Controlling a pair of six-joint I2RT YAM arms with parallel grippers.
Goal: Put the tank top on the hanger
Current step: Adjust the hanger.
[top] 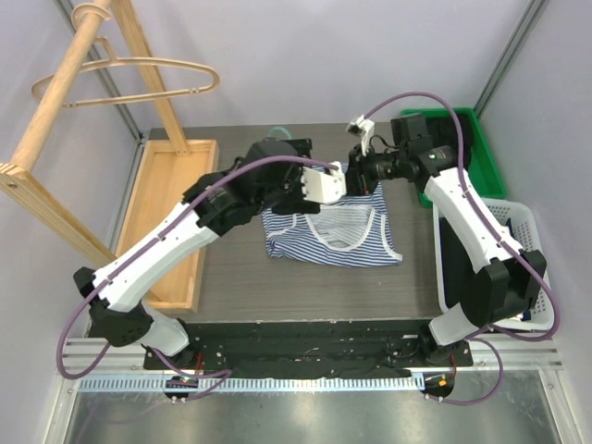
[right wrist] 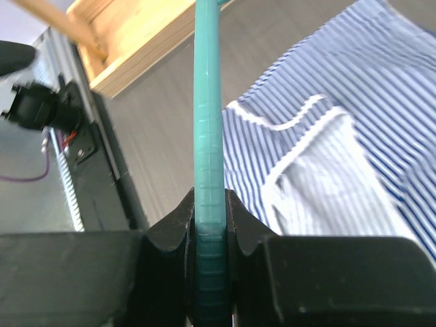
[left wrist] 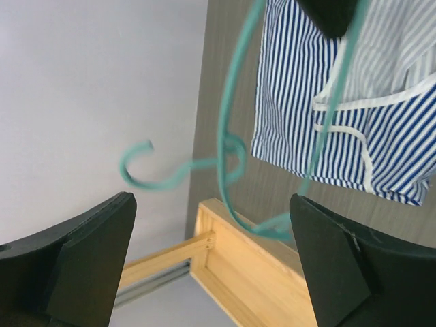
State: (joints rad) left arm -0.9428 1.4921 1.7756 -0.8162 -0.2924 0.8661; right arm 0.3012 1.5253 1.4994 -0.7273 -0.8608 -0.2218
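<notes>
Jaws of the left gripper stand spread wide, gripping nothing. Those of the right gripper are pinched tight on the teal hanger, holding it over the far edge of the tank top, which lies rumpled on the table.

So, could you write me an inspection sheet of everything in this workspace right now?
Surface: dark wood-grain table.
Job's things: striped tank top lies rumpled mid-table; teal hanger held at its far edge.
Clutter: wooden tray on the left; green bin and white basket on the right.
Grippers: left gripper open, holding nothing; right gripper shut on the teal hanger.
Cables: purple cables loop along both arms.
Surroundings: pale walls; wooden rack carrying a tan hanger, far left.
</notes>
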